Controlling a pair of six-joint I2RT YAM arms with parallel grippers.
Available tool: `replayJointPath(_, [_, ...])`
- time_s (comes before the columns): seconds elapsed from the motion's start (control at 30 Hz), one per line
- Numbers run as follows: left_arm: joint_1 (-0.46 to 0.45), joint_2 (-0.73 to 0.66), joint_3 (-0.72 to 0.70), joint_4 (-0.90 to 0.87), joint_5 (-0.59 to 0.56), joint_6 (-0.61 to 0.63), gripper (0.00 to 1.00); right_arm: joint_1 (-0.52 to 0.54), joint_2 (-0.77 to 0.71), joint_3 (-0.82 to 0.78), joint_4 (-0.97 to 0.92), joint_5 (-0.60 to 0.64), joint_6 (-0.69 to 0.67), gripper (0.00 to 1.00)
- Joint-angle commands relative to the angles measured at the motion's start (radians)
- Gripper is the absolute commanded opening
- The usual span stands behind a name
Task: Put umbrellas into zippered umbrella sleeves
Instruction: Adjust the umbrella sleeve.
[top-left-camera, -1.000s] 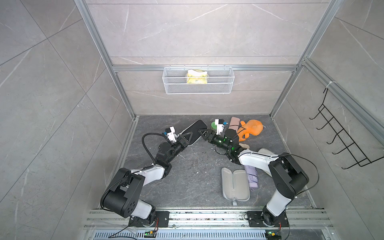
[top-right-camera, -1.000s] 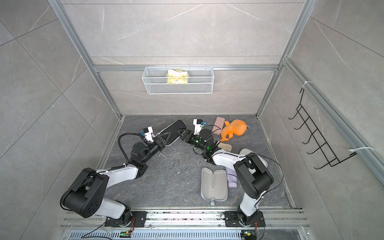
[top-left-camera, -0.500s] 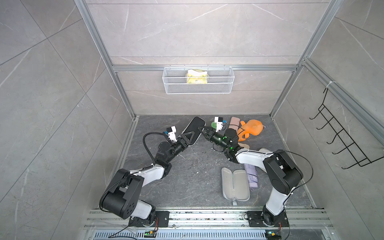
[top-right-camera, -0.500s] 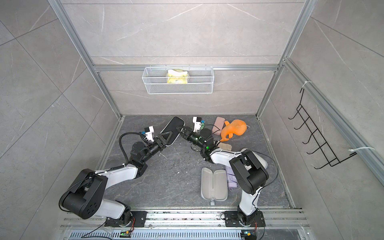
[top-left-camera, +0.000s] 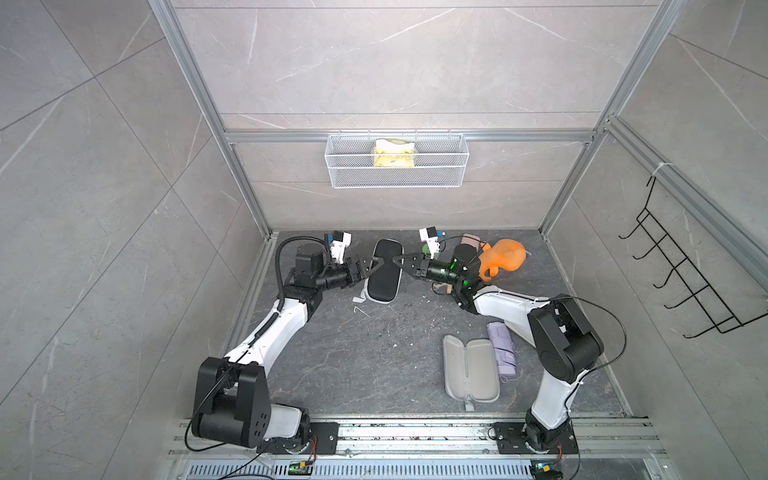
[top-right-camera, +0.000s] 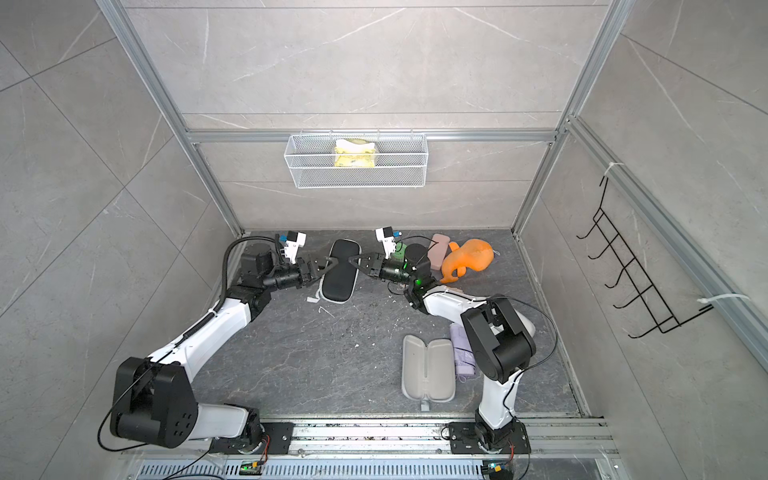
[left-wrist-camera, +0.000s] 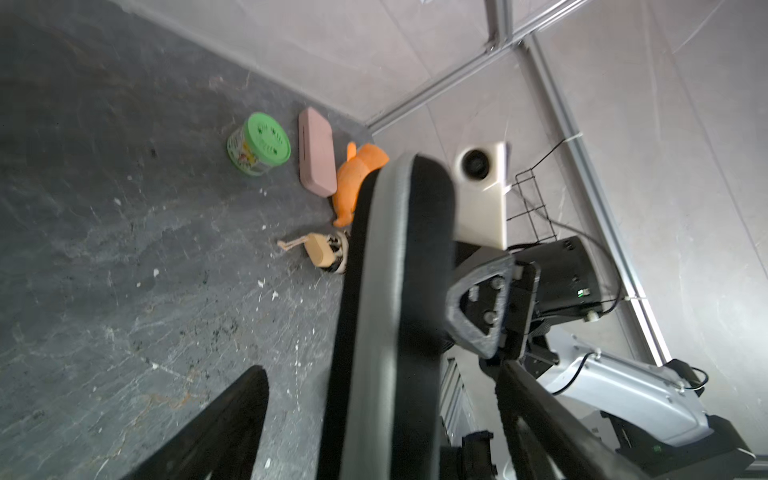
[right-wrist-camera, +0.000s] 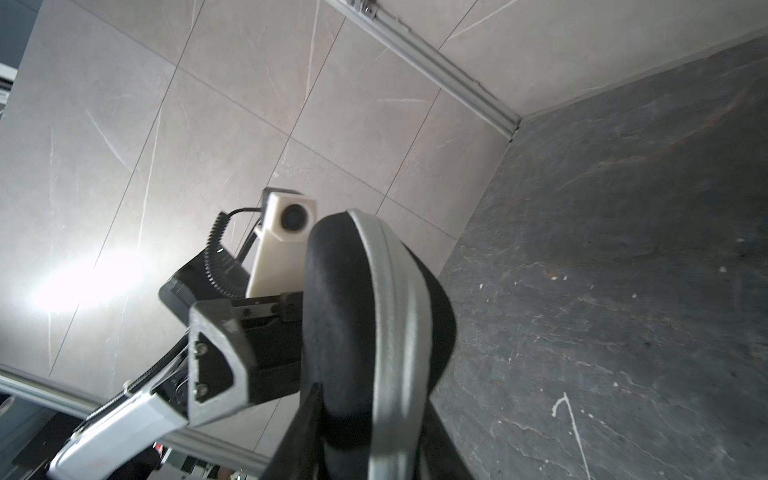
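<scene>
Grey stone counter (top-left-camera: 365, 357) with two sleeves and two umbrellas in sight: the shut black sleeve (top-left-camera: 384, 279) at far centre between both arms; the open pale sleeve (top-left-camera: 469, 368) lying near right, the lilac umbrella (top-left-camera: 502, 349) just beside it; the beige umbrella (left-wrist-camera: 322, 254) under the right arm. Around the black sleeve the left claw (top-left-camera: 371, 268) stands wide apart, while the right claw (top-left-camera: 398, 262) seems clamped on its right edge.

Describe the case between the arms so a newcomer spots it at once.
Find the white wire wall basket; over the dark stone floor below it, the left end effector faces the right end effector. Between them is a black oblong zipped case, shut, unlike the pale grey case lying open.
</scene>
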Motion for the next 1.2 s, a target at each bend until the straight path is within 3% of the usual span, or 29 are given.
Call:
replayJointPath(0.0, [-0.013, 0.049, 0.059, -0.095, 0.080, 0.069, 0.83, 0.005, 0.028, 0.082, 0.015, -0.111, -0.010, 0.10])
replayJointPath(0.13, [-0.028, 0.096, 0.115, -0.092, 0.105, 0.057, 0.69, 0.009, 0.051, 0.126, -0.058, -0.136, -0.026, 0.10])
replayJointPath(0.27, [-0.035, 0.132, 0.152, -0.090, 0.129, 0.055, 0.49, 0.011, 0.037, 0.151, -0.226, -0.102, -0.150, 0.13])
replayJointPath(0.43, [-0.021, 0.161, 0.169, -0.077, 0.138, 0.055, 0.31, 0.005, -0.014, 0.117, -0.245, -0.062, -0.181, 0.45])
replayJointPath(0.53, [0.008, 0.154, 0.141, 0.036, 0.147, -0.016, 0.26, -0.019, -0.072, 0.024, -0.245, -0.029, -0.232, 0.52])
replayJointPath(0.63, [0.033, 0.150, 0.120, 0.138, 0.154, -0.081, 0.24, -0.054, -0.156, -0.114, -0.261, 0.066, -0.348, 0.52])
replayJointPath(0.73, [0.045, 0.150, 0.111, 0.202, 0.147, -0.118, 0.21, -0.044, -0.255, -0.213, -0.338, 0.186, -0.568, 0.50])
replayJointPath(1.0, [0.042, 0.159, 0.100, 0.364, 0.149, -0.225, 0.16, 0.153, -0.380, -0.279, -0.603, 0.545, -1.207, 0.29])
replayJointPath(1.17, [0.034, 0.147, 0.091, 0.359, 0.156, -0.217, 0.15, 0.217, -0.352, -0.242, -0.625, 0.639, -1.348, 0.35])
